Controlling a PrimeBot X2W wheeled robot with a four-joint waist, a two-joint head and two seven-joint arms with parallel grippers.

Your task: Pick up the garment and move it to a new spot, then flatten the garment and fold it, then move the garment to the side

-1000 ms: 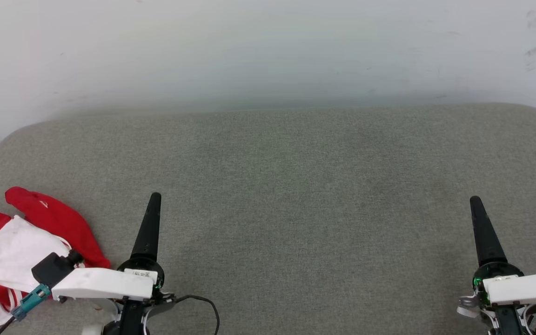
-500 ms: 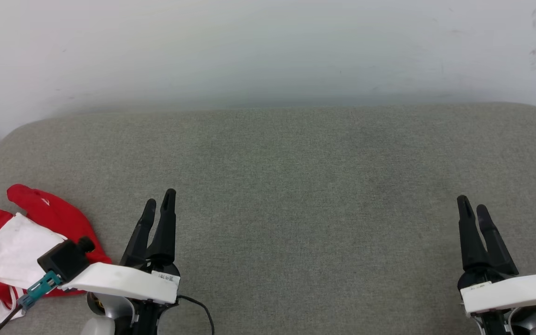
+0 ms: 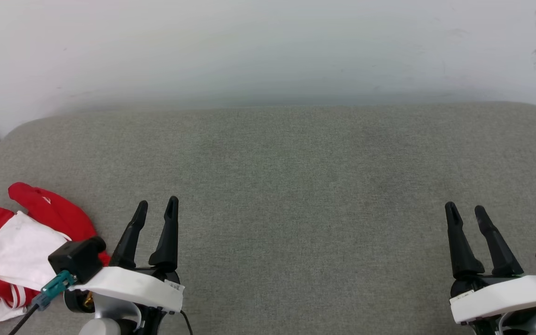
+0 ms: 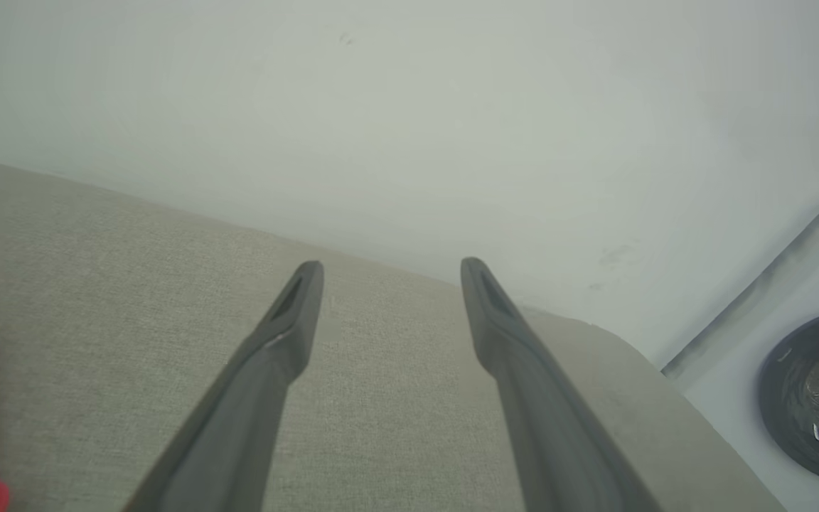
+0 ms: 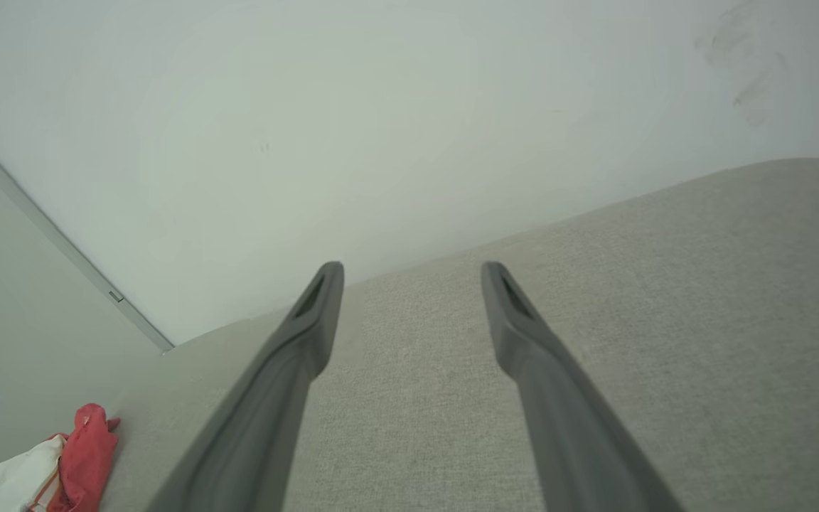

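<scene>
Moved since a second ago: both grippers have turned at the wrist, so each now shows two fingers side by side where one edge-on finger showed before. The garment has not shifted.

1. left gripper (image 3: 157,203): lower left of the head view, fingers pointing away from the robot, jaws spread wide with nothing between them. In that view its black camera block (image 3: 76,257) and teal plug (image 3: 55,287) overlap the garment's right edge.

2. right gripper (image 3: 464,208): lower right, fingers spread wide and holding nothing, well apart from the garment.

3. garment (image 3: 16,249): red, with a white sleeve uppermost and red-white stripes at the near end. It is crumpled in a heap at the near left corner of the padded surface, just left of the left gripper. The fingertips stand apart from it; whether the gripper's body touches it cannot be told. The left wrist view has a red sliver at its left edge, beside the fingers, not between them.

4. padded surface (image 3: 305,177): grey woven fabric with rounded far corners, its far edge against a pale wall (image 3: 268,46). Open fabric stretches ahead of and between the two grippers.

5. appliance (image 4: 726,398): white, past the surface's corner in the left wrist view, with a dark round door (image 4: 815,398). What lies behind the door cannot be told.
</scene>
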